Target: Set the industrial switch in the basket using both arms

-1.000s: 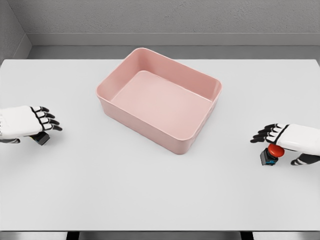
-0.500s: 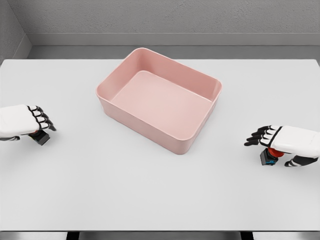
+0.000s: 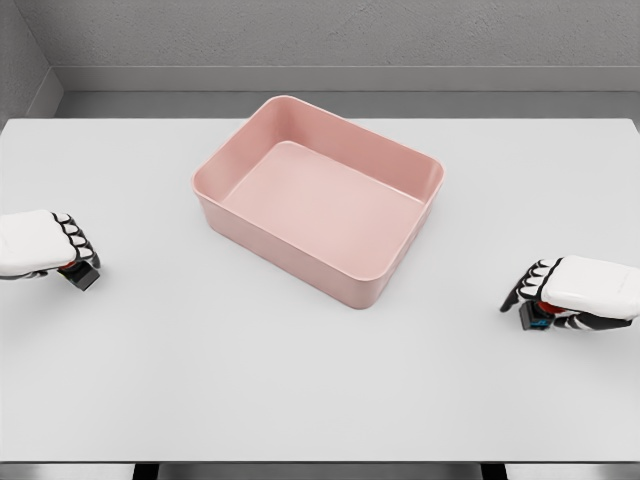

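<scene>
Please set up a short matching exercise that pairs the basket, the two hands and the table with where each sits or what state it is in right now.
Things:
1. pink basket
2. left hand
3. right hand
4. white table

Places or states:
A. at the right edge, fingers curled over a small switch
B. carries everything else
C. empty, in the middle
D. at the left edge, fingers curled over a small dark switch

Pairs: 1-C, 2-D, 3-A, 4-B
</scene>
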